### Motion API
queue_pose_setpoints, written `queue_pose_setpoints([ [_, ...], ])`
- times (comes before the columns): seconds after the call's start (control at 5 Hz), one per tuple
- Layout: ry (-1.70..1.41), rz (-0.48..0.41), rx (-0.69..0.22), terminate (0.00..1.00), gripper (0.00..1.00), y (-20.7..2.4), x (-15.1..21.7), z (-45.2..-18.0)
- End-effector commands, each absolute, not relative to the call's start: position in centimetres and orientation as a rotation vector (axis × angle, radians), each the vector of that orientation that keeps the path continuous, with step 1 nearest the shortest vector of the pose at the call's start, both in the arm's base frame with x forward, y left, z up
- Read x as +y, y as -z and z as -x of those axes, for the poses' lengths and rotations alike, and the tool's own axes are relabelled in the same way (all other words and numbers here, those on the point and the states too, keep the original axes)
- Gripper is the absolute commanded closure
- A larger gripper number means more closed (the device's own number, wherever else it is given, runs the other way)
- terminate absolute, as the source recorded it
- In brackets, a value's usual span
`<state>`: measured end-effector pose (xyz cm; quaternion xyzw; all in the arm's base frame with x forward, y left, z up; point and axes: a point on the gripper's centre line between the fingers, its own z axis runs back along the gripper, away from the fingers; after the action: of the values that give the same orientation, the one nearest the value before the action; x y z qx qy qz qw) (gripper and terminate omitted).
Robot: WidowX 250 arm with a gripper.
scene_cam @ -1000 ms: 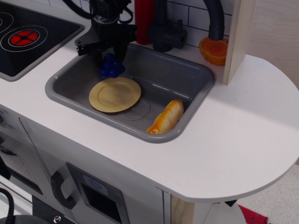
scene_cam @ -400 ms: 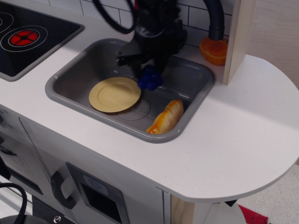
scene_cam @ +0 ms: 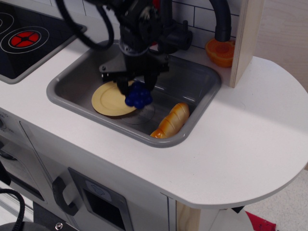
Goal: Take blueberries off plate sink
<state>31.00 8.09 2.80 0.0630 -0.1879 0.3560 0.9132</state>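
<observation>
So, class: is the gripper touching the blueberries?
Touching. The only view shows the gripper with its fingers half open around the blueberries, holding the cluster over the right edge of the plate in the sink.

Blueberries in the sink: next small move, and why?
Probably shift a little toward the croissant, then lower and release. The gripper holds the blueberries over the plate's right edge, so opening here might drop them back onto the plate instead of the bare sink floor.
</observation>
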Motion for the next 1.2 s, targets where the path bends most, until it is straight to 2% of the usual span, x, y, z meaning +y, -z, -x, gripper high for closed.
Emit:
queue_pose_setpoints([
  [0.0, -0.664, -0.131, -0.439, 0.0, 1.0, -3.3, 7.7, -29.1],
  [0.4, -0.652, -0.157, -0.436, 0.0, 1.0, -2.3, 7.8, -28.4],
  [0.6, -0.642, -0.141, -0.419, 0.0, 0.0, -2.7, 7.6, -28.5],
  [0.8, -0.658, -0.069, -0.422, 0.0, 0.0, -4.2, 6.6, -28.7],
  [1.0, -0.657, 0.023, -0.384, 0.0, 0.0, -7.2, 5.9, -28.5],
])
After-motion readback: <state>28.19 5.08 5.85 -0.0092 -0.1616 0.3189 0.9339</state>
